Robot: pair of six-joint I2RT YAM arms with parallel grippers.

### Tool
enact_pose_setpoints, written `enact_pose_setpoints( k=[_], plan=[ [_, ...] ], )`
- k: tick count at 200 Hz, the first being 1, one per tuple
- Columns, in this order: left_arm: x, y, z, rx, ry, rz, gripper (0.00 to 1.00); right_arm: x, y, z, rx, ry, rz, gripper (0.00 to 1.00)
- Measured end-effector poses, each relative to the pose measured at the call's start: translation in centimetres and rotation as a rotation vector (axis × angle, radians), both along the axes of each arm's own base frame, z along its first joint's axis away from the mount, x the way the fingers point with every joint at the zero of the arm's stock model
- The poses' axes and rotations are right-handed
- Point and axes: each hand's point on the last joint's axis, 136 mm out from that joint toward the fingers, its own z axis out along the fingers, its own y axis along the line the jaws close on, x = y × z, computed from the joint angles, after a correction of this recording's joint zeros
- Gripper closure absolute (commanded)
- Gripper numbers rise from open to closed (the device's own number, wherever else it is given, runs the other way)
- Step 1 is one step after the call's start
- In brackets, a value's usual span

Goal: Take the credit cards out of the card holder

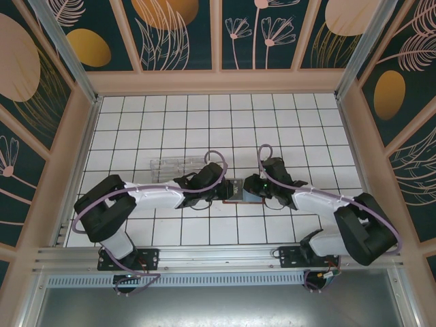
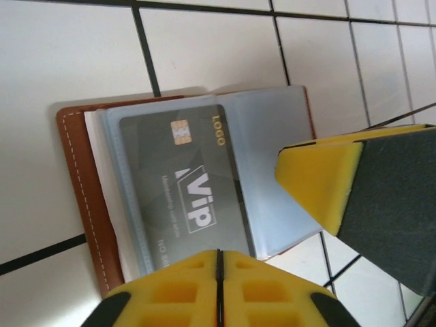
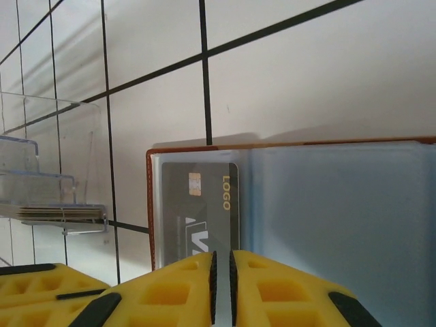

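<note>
My left fingers are shut at the VIP card's edge. My right fingers are nearly closed over the card holder, grip unclear.

Card holder: a brown, leather-like, matt cover is seen, stitched in pale thread.
Sleeves: smooth, faintly glossy blue-grey clear plastic.
Credit card: dark grey satin plastic; gold metallic chip.
Left fingers: moulded in yellow matt plastic.
Counter: smooth, white, tiled look.
Box: clear glossy plastic.
</note>
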Motion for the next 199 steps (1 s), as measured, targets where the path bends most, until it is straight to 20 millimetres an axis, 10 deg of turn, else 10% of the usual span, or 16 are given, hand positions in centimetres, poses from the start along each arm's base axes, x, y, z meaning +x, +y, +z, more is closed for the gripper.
enact_pose_setpoints(
  k=[159, 199],
  plan=[
    [-0.1, 0.8, -3.6, 0.076, 0.057, 0.030, 0.93, -1.1, 1.1, -2.2, 0.085, 0.083, 0.035, 0.81],
    [-0.1, 0.8, -3.6, 0.071, 0.067, 0.035, 0.94, -1.1, 1.2, -2.2, 0.111, 0.089, 0.025, 0.95]
  ],
)
